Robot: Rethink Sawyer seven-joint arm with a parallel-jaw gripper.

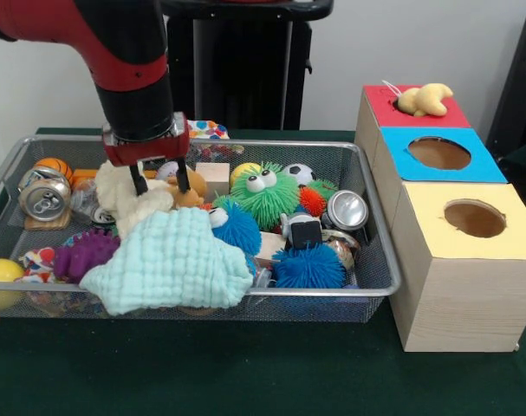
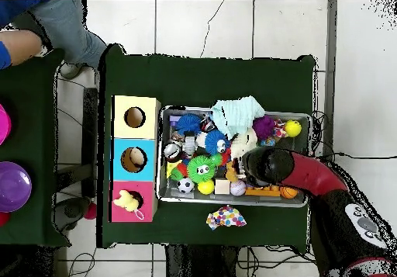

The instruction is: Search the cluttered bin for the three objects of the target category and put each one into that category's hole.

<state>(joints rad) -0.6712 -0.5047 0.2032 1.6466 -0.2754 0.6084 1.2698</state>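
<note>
The wire mesh bin [image 1: 377, 217] is full of toys; it also shows in the overhead view [image 2: 161, 154]. My gripper [image 1: 161, 180] is open and reaches down into the bin's back left. Its fingers [image 1: 139, 182] straddle a spot between a cream plush animal [image 1: 124, 198] and an orange-brown plush [image 1: 194, 186]; they hold nothing. A pale yellow plush [image 1: 425, 100] lies on the red face [image 1: 384, 108] of the wooden box and covers most of its round hole. It also shows in the overhead view [image 2: 126, 202]. In the overhead view my arm [image 2: 271, 167] hides the gripper's fingers.
A mint knitted cloth [image 1: 172, 260] lies over the bin's front. Green [image 1: 267, 195], blue [image 1: 308, 267] and purple [image 1: 85, 251] puffer balls, cans [image 1: 46, 198], a soccer ball [image 1: 299, 173] and a wooden block [image 1: 212, 178] surround it. Blue [image 1: 439, 153] and yellow [image 1: 475, 218] holes adjoin. A person's legs [image 2: 46, 25] show at the overhead view's edge.
</note>
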